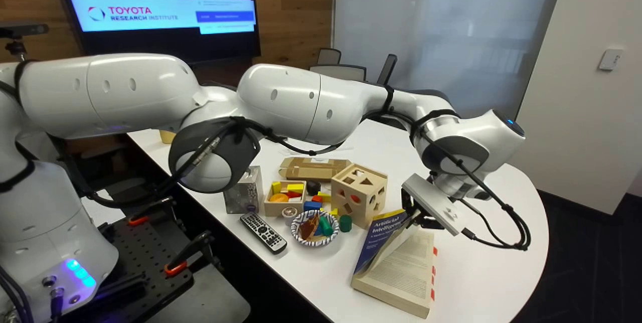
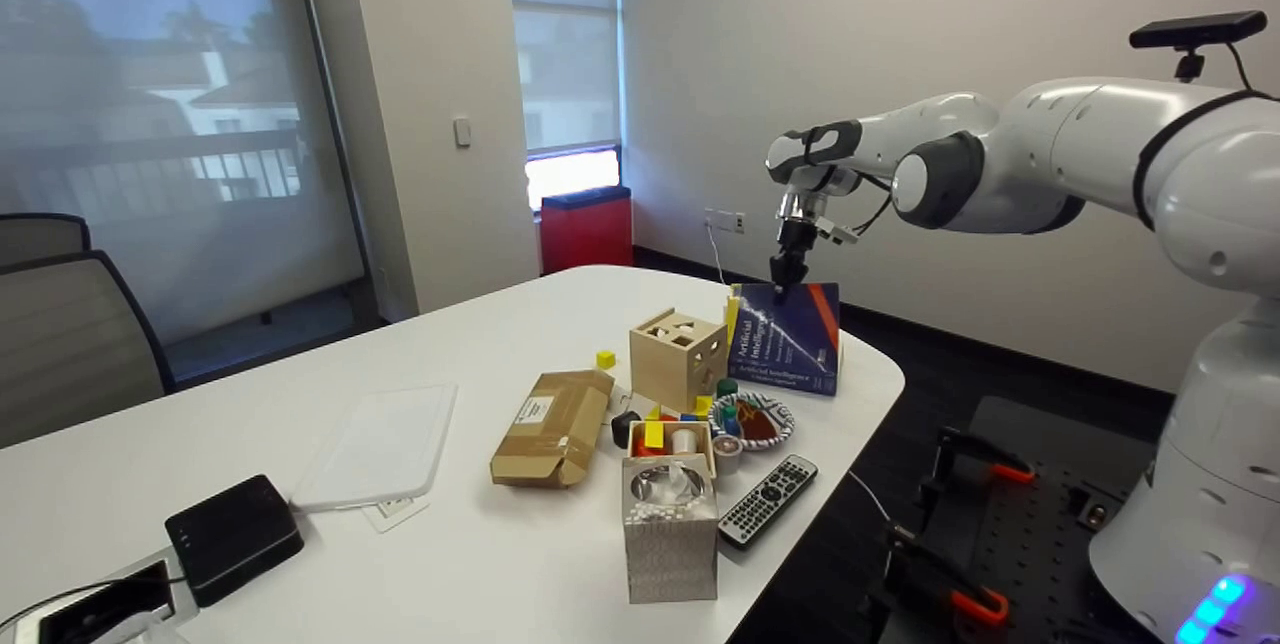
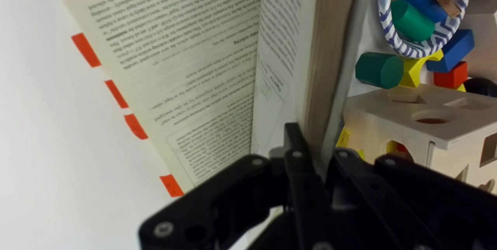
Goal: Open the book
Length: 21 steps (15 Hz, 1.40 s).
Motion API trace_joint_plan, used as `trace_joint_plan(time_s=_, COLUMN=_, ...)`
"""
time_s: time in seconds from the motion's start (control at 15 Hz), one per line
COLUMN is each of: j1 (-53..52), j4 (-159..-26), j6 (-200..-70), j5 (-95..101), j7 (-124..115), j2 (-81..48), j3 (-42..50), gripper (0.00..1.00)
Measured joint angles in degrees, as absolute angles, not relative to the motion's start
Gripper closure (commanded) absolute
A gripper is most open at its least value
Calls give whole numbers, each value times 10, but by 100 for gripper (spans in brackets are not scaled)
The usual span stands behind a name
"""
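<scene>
On the table (image 1: 486, 268), near its rounded end, the book (image 1: 396, 265) lies part-open: main page block (image 3: 182, 75) flat, cover (image 2: 790, 339) and a bundle of leaves (image 3: 281, 59) raised at a slant. I have the end effector (image 3: 319, 151) clamped on that raised section, presumably so it cannot fall closed. The wooden cube (image 1: 362, 196) and patterned bowl (image 1: 315, 242) sit on the swing side and may obstruct full opening.

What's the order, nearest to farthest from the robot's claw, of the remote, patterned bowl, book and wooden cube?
In an exterior view, using picture sides:
1. Book: raised part held in the gripper.
2. Wooden cube: just left of the gripper.
3. Patterned bowl: farther left than the cube.
4. Remote: left of the bowl, farthest.
</scene>
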<state>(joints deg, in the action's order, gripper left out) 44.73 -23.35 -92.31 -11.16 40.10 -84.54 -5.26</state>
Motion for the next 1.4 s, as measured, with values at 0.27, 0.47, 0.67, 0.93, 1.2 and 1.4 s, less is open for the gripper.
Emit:
trace_joint_plan(time_s=0.27, j1=409, j4=-209, j6=-915, j5=-82, j7=399, j2=-845, j3=-44, gripper=98)
trace_joint_plan(time_s=0.47, j1=381, j4=-208, j6=-916, j5=-64, j7=399, j2=-843, j3=-33, gripper=98)
trace_joint_plan(time_s=0.67, j1=360, j4=-208, j6=-915, j5=-46, j7=399, j2=-842, j3=-22, gripper=98)
trace_joint_plan(time_s=0.93, j1=346, j4=-208, j6=-912, j5=-36, j7=407, j2=-835, j3=-16, gripper=98)
trace_joint_plan(time_s=1.2, j1=341, j4=-208, j6=-901, j5=-35, j7=439, j2=-826, j3=-16, gripper=98)
trace_joint_plan(time_s=1.4, j1=338, j4=-208, j6=-901, j5=-28, j7=451, j2=-821, j3=-14, gripper=98)
